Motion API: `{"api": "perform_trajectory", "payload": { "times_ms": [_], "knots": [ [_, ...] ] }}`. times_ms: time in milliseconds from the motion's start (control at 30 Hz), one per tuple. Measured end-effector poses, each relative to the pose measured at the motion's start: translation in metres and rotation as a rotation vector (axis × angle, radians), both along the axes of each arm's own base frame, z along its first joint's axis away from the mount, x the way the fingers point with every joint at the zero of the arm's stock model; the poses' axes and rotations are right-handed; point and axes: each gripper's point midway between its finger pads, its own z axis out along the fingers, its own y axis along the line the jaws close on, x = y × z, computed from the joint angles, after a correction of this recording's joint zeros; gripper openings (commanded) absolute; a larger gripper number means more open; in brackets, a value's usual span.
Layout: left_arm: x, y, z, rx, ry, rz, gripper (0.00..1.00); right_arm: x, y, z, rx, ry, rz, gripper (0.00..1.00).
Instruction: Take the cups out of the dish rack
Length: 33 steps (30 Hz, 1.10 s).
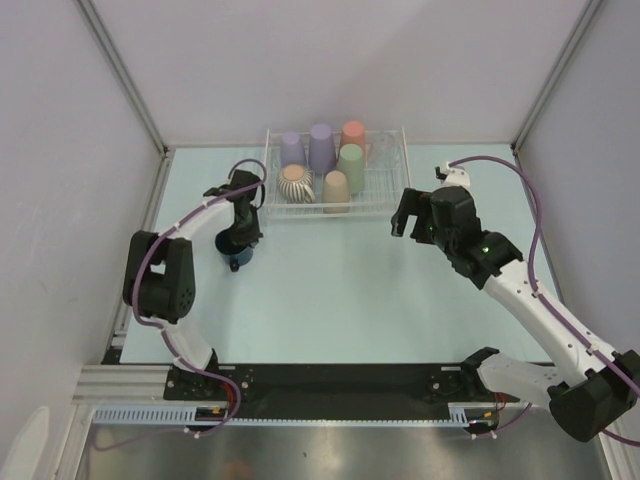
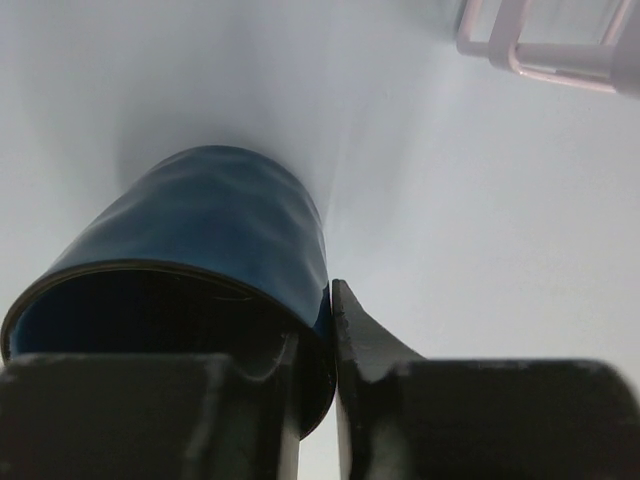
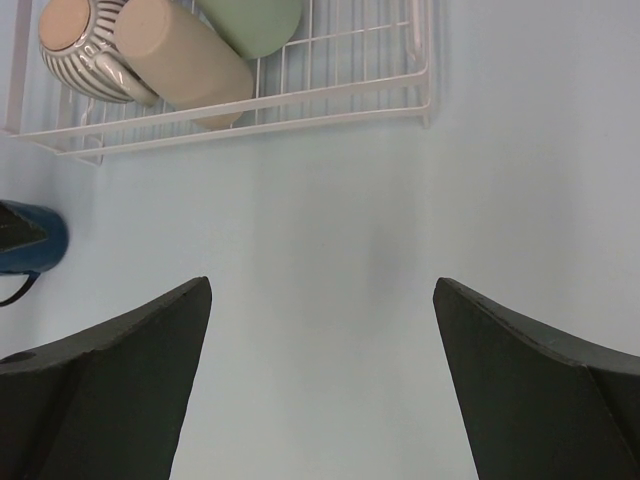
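Left gripper (image 2: 318, 335): clamped on the wall of the dark navy glazed mug (image 2: 200, 230), 1 finger inside the rim.
Mug position: at pale blue table (image 1: 330, 290), near rack's front-left corner, apart from it.
Right gripper (image 3: 320, 300): spread wide, empty, above table.
White wire dish rack (image 1: 388, 185): 6 cups (image 1: 351, 165) inside.

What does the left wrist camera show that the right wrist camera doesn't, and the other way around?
Only the left wrist: how the left gripper pinches the navy mug by its wall, one finger inside, one outside. Only the right wrist: the right gripper open above the table, and the ribbed cup, tan cup and pale green cup. Both: the navy mug, part of the dish rack, the table.
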Motion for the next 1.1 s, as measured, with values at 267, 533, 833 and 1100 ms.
{"api": "perform_trajectory", "payload": {
  "times_ms": [267, 533, 833, 1100],
  "knots": [
    [0.001, 0.008, 0.023, 0.026, -0.073, 0.006, 0.45, -0.001, 0.004, -0.005, 0.015, 0.015, 0.007, 1.00],
    [0.003, 0.010, 0.049, 0.040, -0.148, 0.009, 0.99, -0.002, 0.008, -0.005, 0.019, 0.011, 0.019, 1.00],
    [0.013, -0.032, 0.166, 0.004, -0.420, -0.085, 1.00, -0.001, 0.009, -0.003, -0.007, 0.006, 0.037, 1.00],
    [-0.041, -0.060, 0.265, -0.363, -0.785, -0.182, 1.00, 0.008, 0.046, 0.011, 0.108, -0.033, 0.173, 1.00]
  ]
}}
